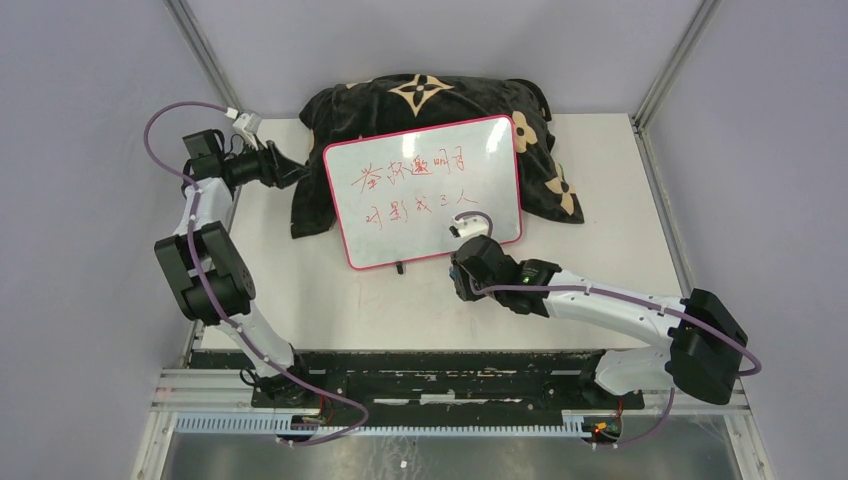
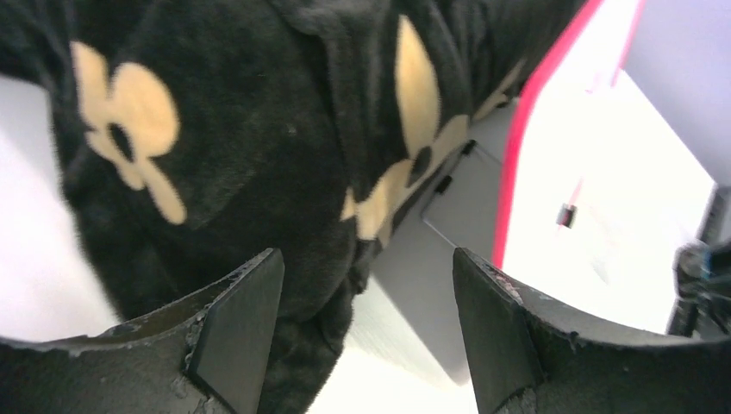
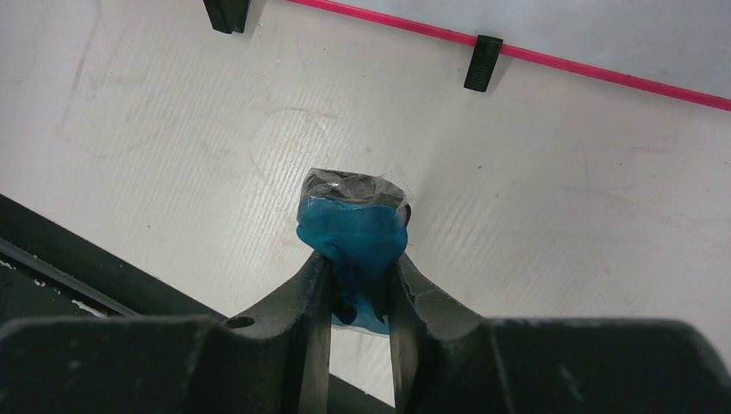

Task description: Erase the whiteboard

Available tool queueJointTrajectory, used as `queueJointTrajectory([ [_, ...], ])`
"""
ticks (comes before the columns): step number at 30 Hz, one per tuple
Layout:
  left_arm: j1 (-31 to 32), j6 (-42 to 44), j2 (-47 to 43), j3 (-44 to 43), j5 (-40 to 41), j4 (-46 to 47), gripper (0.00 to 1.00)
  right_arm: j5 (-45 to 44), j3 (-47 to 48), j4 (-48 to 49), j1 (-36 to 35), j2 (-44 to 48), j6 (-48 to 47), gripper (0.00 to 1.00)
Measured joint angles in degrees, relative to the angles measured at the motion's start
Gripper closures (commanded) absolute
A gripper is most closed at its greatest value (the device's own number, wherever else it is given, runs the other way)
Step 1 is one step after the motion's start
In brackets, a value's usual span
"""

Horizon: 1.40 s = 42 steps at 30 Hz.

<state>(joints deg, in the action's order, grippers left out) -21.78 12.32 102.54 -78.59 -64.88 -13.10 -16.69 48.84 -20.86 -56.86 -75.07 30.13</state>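
Note:
The whiteboard (image 1: 425, 190), white with a pink-red frame and red handwriting, leans on a black floral cushion (image 1: 425, 100) at the back of the table. Its lower edge and two black feet show in the right wrist view (image 3: 603, 73). My right gripper (image 3: 358, 267) is shut on a small blue eraser (image 3: 353, 228) with a dark pad, held over the table just below the board's lower right corner (image 1: 462, 270). My left gripper (image 2: 369, 319) is open and empty at the board's left edge (image 1: 290, 165), with the cushion (image 2: 215, 129) and the board's grey back (image 2: 457, 207) in front of it.
A black rail (image 1: 430, 370) runs along the near edge of the white table (image 1: 380, 310). Grey walls with metal corner posts (image 1: 665, 60) close in the back and sides. The left arm's purple cable (image 1: 165, 115) loops near the left wall.

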Motion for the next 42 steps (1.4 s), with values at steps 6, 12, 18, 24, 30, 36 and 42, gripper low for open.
queueJointTrajectory([
  [6, 0.00, 3.41, 1.14, -3.10, -8.04, -7.17, 0.22, -0.15, 0.20, -0.22, -0.04, -0.68, -0.15, 0.99],
  [12, 0.24, 5.35, 1.79, -5.05, -12.52, -11.02, 0.24, -0.13, 0.76, -0.59, -0.15, -2.27, -0.50, 0.99],
  [18, 1.86, 5.99, 2.82, -6.14, -13.53, -12.24, 0.27, -0.11, 1.55, -0.57, -0.39, -2.51, -1.09, 0.99],
  [24, 4.33, 5.97, 4.66, -9.11, -13.31, -12.98, 0.28, -0.11, 1.81, -0.59, -0.52, -2.75, -1.55, 0.99],
  [30, 6.25, 5.90, 5.95, -11.74, -13.25, -12.98, 0.29, -0.11, 1.81, -0.59, -0.52, -2.80, -1.95, 0.99],
  [36, 8.26, 5.88, 6.58, -11.80, -13.18, -13.00, 0.33, -0.11, 1.84, -0.59, -0.52, -2.99, -2.16, 0.99],
  [42, 9.70, 5.79, 7.58, -11.93, -13.11, -13.22, 0.46, -0.11, 1.84, -0.59, -0.52, -2.99, -2.56, 0.99],
])
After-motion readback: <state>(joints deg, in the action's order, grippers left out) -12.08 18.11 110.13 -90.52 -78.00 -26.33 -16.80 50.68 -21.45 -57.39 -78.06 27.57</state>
